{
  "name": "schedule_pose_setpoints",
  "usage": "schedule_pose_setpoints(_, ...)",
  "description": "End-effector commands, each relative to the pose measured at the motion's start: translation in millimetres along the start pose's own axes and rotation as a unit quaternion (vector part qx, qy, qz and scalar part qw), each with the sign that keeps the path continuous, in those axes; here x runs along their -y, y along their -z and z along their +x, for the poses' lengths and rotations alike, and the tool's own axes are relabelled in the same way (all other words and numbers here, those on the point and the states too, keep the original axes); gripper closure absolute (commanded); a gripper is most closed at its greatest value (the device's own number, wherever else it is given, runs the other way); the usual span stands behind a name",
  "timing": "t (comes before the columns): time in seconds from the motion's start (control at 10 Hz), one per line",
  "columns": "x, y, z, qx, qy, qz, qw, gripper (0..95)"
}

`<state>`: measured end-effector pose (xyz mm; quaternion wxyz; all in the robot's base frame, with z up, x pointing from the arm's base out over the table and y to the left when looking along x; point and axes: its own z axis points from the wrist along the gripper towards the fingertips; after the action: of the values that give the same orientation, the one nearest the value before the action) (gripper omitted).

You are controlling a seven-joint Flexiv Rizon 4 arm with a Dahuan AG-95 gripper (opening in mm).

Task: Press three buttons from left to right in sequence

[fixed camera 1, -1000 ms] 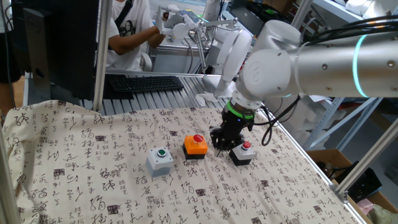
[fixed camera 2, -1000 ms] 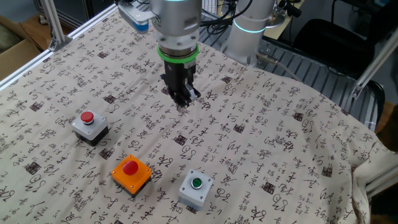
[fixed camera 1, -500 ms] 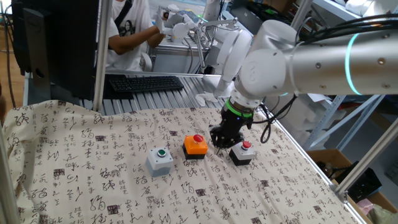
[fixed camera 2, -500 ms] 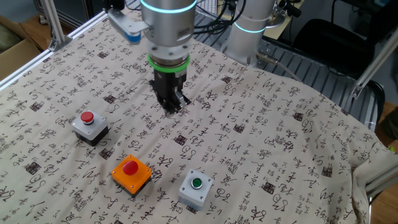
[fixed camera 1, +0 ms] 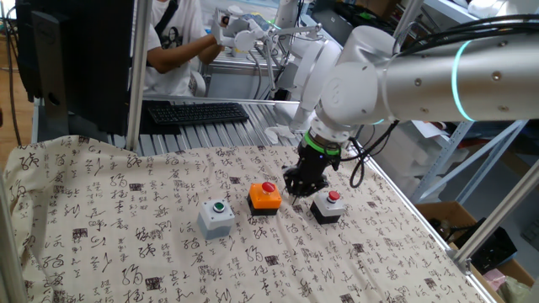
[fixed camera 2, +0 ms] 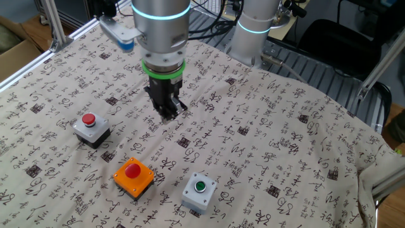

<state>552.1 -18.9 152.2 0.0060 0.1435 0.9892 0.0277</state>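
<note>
On the patterned cloth (fixed camera 2: 278, 126) I see the three buttons in a row: the grey box with green cap (fixed camera 1: 217, 217) on the left of one fixed view, the orange box with red cap (fixed camera 1: 265, 197) in the middle, the black box with red cap (fixed camera 1: 327, 205) on the right. My gripper (fixed camera 2: 166, 114) hangs over the cloth on the far side of that row, apart from all three boxes. I cannot tell whether its fingers are apart or together.

You see a beige tablecloth (fixed camera 2: 285, 139) printed with black calligraphy characters. On it sit a grey box with a green cap (fixed camera 2: 200, 192), an orange box with a red cap (fixed camera 2: 133, 175), and a black box with a grey top and red cap (fixed camera 2: 90, 128). The silver arm (fixed camera 1: 438, 80) wears glowing teal and green rings.
</note>
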Motion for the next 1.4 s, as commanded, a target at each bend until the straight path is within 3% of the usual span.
schedule_pose_setpoints(0.1,1.2,-0.9,-4.1,0.000,0.006,0.001,1.0000,95.0)
schedule_pose_setpoints(1.0,13.3,-6.4,-37.4,-0.007,0.033,0.001,0.9994,95.0)
schedule_pose_setpoints(1.4,14.7,-8.0,-40.1,-0.008,0.027,0.002,0.9996,95.0)
